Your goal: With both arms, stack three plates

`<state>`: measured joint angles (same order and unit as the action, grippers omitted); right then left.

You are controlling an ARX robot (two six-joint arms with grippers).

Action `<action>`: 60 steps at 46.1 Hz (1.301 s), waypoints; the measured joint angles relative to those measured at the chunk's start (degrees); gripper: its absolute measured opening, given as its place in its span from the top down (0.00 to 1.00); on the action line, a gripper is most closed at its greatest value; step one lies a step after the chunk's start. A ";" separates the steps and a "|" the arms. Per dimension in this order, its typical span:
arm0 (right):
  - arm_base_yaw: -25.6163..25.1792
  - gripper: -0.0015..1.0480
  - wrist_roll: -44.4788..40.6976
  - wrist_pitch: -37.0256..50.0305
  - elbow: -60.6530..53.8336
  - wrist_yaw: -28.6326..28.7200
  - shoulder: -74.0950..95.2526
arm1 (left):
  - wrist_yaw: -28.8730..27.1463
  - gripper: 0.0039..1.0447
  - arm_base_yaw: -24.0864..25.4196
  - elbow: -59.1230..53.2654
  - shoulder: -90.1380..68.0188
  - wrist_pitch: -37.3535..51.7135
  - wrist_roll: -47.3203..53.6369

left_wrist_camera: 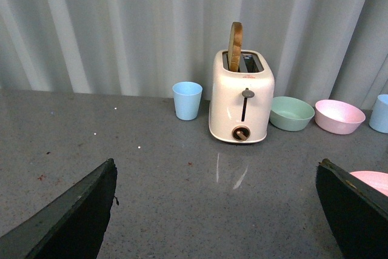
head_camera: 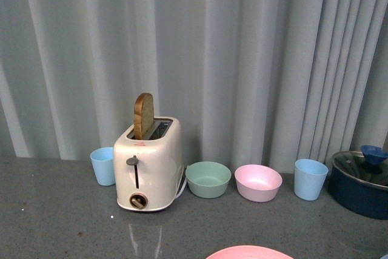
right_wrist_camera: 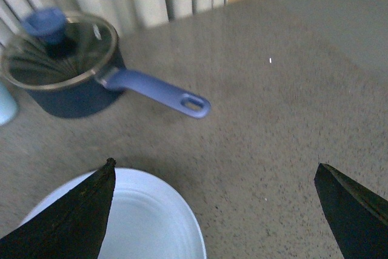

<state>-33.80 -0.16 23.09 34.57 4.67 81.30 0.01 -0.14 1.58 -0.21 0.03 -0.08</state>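
I face a grey counter backed by a pale pleated curtain. Along the far edge, from left to right, stand a light blue cup, a cream toaster with a brown slice of bread upright in its slot, a green bowl, a pink bowl, a second light blue cup, and a dark blue pot with a glass lid, cut off at the right edge. The pink plate lies flat at the near edge of the front view, a little right of centre, with only its far rim showing. My left gripper hangs above bare counter on the near left, its two dark fingers spread wide with nothing between them. The pink plate's rim shows just beside its right-hand finger, and I cannot tell whether the two touch. My right gripper is spread just as wide and holds nothing. It hangs over the right side of the counter, nearer to me than the pot, whose long blue handle points out across the counter. The light blue plate lies flat on the counter below this gripper. One finger covers part of the plate's rim, and the other finger is well clear of it.
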 joint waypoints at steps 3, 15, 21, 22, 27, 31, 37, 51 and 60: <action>-1.25 0.07 -3.04 -3.67 4.94 0.11 8.00 | -0.02 0.06 0.00 0.00 0.00 0.00 0.00; -2.71 0.07 -19.43 -9.44 10.86 -1.11 22.86 | -0.02 0.06 0.00 0.00 0.00 0.00 0.00; -2.58 0.07 -24.15 -6.99 10.71 1.11 25.90 | 0.00 0.06 0.00 0.00 0.00 0.00 0.00; -2.40 0.07 -24.74 -6.40 10.71 1.70 26.38 | 0.00 0.06 0.00 0.00 0.00 0.00 0.00; -1.79 0.07 -24.96 -4.96 10.73 4.81 28.15 | -0.02 0.06 0.00 0.00 0.00 0.00 0.00; -1.49 0.07 -23.69 -4.68 10.93 6.67 29.27 | 0.00 0.06 0.00 0.00 0.00 0.00 0.00; -1.40 0.07 -21.66 -4.70 11.52 7.52 30.86 | 0.00 0.06 0.00 0.00 0.00 0.00 0.00; -2.08 0.07 -19.23 -4.20 11.65 7.50 34.67 | -0.02 0.06 0.00 0.00 0.00 0.00 0.00; -3.10 0.07 -18.53 -2.54 11.65 7.58 36.26 | 0.00 0.06 0.00 0.00 0.00 0.00 0.00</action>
<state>-36.91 -18.70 20.56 46.22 12.25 117.56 0.01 -0.14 1.58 -0.21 0.03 -0.08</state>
